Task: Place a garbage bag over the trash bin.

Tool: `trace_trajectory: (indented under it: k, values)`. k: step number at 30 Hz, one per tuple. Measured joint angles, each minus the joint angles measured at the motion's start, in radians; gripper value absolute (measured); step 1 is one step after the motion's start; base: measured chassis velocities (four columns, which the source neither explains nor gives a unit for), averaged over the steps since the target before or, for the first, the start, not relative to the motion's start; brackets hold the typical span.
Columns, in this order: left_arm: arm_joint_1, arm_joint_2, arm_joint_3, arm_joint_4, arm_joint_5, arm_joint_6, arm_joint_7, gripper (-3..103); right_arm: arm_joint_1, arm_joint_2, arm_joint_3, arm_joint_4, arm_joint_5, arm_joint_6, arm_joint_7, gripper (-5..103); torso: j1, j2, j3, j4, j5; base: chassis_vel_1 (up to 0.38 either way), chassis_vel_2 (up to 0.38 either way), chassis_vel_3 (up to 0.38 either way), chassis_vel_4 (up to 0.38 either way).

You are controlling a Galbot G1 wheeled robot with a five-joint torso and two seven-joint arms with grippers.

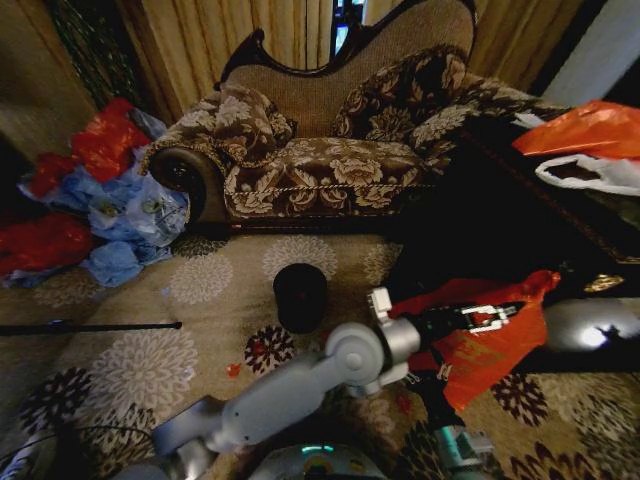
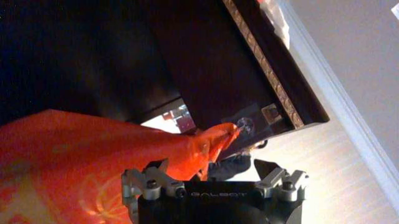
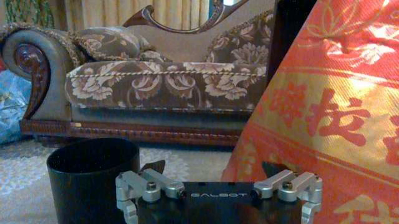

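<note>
Nearest, the left arm (image 1: 300,385) is seen reaching across from lower left to the right of centre, where the left gripper (image 1: 490,318) is partly buried in the bag (image 1: 480,345); a fold of red-orange plastic lies against its fingers, and in the left wrist view the fingers (image 2: 159,179) appear spread with the bag (image 2: 93,158) draped over one side. "GALBOT" is read on both gripper bodies. The bag is up off the carpet (image 1: 210,285), right of the bin (image 1: 300,297) and apart from it. In the right wrist view the right gripper (image 3: 218,182) is seen with fingers set wide apart, nothing between them; the bin (image 3: 87,179) stands just beside it, its base cut off, and the bag (image 3: 330,107) hangs close on the other side, printed with large red characters, only partly shown. Beyond the bin stands the floral sofa (image 1: 330,160). A dark table (image 1: 560,210) is lost in shadow at right. Blue and red bags (image 1: 110,200) are heaped far left.
</note>
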Motion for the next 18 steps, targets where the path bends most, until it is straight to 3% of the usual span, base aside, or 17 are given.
trace_trajectory:
  k: [5, 8, 18]
  values:
    - [-0.004, -0.053, -0.001, 0.043, -0.001, -0.010, -0.015, 90, 0.002, -0.007, 0.003, -0.005, 0.008, 0.000, 0.006, 100, 0.000, 0.000, 0.000, 0.0001, -0.0002, 0.000, 0.000, 0.000, 0.000]
    - [-0.004, -0.066, -0.006, 0.060, -0.001, -0.011, -0.021, 80, 0.006, -0.010, 0.004, -0.015, 0.017, 0.000, 0.012, 100, 0.000, 0.000, 0.000, 0.0001, -0.0001, 0.000, 0.000, 0.000, 0.000]
    - [-0.002, -0.075, -0.009, 0.083, -0.040, -0.005, -0.030, 79, 0.024, -0.023, 0.004, -0.024, 0.034, -0.008, 0.020, 100, 0.000, 0.000, 0.000, 0.0002, -0.0002, 0.000, 0.000, 0.000, 0.000]
